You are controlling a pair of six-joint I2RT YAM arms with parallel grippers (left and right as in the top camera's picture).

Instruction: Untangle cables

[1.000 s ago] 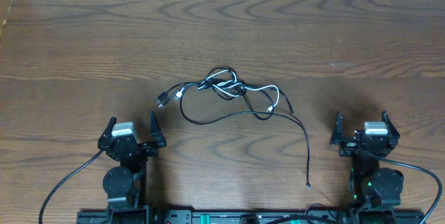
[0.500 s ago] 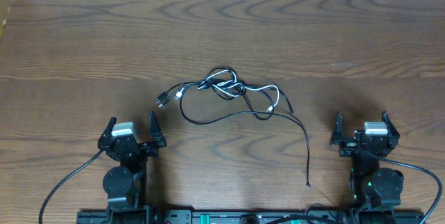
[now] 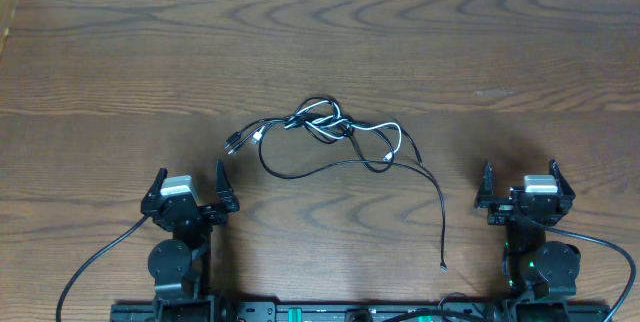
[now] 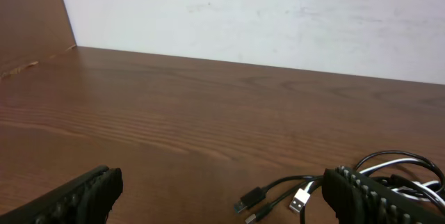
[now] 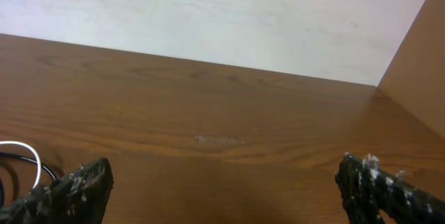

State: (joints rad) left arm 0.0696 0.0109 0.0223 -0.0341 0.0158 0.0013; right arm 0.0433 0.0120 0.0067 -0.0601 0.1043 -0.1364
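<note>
while both arms hover at the near edge, the cables (image 3: 330,132) lie in a knot mid-table, untouched

the left gripper (image 3: 190,177) and right gripper (image 3: 520,172) have their jaws spread wide and hold nothing, each well apart from the bundle; that fits a ready pose before the first reach, judging by how they flank the heap; the cords rest loose on the table (image 3: 120,62), the white cord (image 3: 385,134) looped through the black ones at a tight cluster (image 3: 320,120); a few plug ends (image 3: 240,142) fan out to the left, nearest the left claw and visible between its fingers in the wrist view; one long black tail (image 3: 440,202) trails free toward the right arm, probably the easiest strand to pull out first; nothing has been separated yet
</note>
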